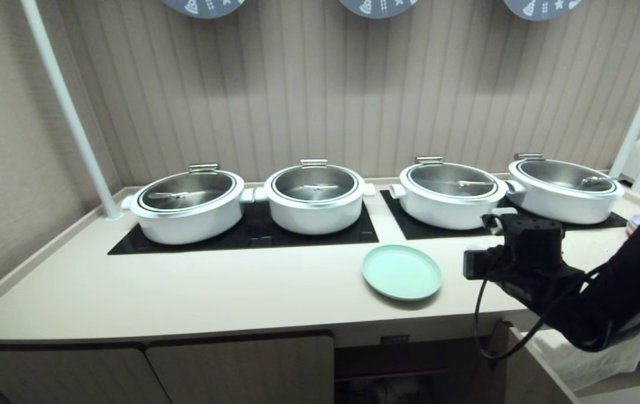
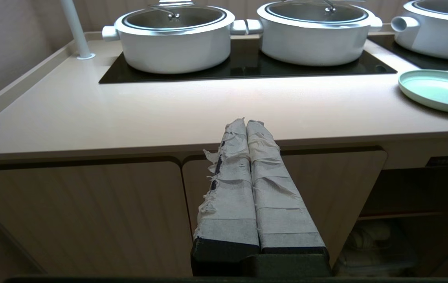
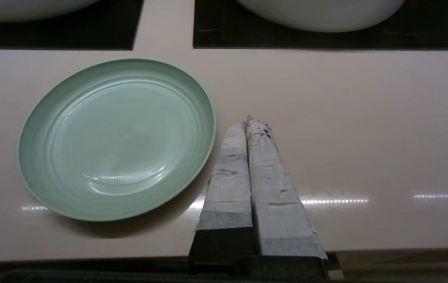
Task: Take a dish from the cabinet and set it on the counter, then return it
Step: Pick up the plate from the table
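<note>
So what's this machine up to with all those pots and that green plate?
Nothing is being held right now. The mint-green plate lies flat on the counter, in front of the four lidded white pots. The right gripper hovers just beside the plate's rim, fingers shut and empty. The left gripper is parked lower, by the cupboard doors, also shut. The cabinet below stands open.

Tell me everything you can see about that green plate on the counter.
The plate is round, shallow and pale mint green, smooth with faint rings inside and a low raised rim; it looks like plastic or glazed ware. It is empty and lies flat, right way up, on the counter near its front edge, before the gap between the two hobs. Nothing else touches it: the shut right gripper is just beside its rim.
</note>
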Robot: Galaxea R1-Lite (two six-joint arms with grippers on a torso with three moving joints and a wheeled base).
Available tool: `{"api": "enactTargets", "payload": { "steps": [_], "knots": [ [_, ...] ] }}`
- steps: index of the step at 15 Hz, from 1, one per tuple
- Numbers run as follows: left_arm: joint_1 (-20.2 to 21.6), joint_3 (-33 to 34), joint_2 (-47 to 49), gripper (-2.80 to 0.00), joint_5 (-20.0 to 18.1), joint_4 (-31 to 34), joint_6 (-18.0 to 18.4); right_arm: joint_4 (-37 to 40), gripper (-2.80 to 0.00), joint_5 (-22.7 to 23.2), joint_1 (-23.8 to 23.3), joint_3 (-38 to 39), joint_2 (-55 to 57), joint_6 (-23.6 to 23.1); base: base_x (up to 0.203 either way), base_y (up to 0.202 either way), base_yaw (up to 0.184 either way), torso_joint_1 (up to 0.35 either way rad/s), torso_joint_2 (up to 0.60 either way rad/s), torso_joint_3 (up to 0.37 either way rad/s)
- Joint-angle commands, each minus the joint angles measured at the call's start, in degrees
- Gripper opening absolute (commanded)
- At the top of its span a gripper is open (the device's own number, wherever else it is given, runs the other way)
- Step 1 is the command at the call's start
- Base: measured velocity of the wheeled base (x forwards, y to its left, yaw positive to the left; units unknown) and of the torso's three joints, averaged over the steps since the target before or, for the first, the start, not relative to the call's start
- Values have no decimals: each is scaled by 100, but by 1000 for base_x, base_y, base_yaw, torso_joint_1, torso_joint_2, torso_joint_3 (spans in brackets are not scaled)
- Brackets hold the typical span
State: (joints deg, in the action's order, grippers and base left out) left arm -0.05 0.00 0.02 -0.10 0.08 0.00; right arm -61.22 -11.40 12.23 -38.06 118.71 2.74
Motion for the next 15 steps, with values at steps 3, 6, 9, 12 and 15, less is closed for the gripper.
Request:
{"api": "enactTargets", "payload": {
  "steps": [3, 6, 9, 12, 15],
  "knots": [
    [5, 0, -2, -280, 1, 1, 0, -434, -280, -11, 7, 1220, -906, -251, 0, 0, 0, 0, 0, 0],
    [5, 0, -2, -280, 1, 1, 0, -739, -280, -16, 0, 2255, -1666, -330, 0, 0, 0, 0, 0, 0],
    [-1, 0, -2, -280, 1, 0, 0, -793, -280, 4, 4, 3257, -2362, -518, 0, 0, 0, 0, 0, 0],
    [-2, 0, -2, -280, 1, 1, 0, -699, -280, 74, 0, 3739, -3107, -616, 0, 0, 0, 0, 0, 0],
    [-4, 0, -2, -280, 1, -5, 0, 37, -280, 175, -1, 3797, -3964, -709, 0, 0, 0, 0, 0, 0]
  ]
}}
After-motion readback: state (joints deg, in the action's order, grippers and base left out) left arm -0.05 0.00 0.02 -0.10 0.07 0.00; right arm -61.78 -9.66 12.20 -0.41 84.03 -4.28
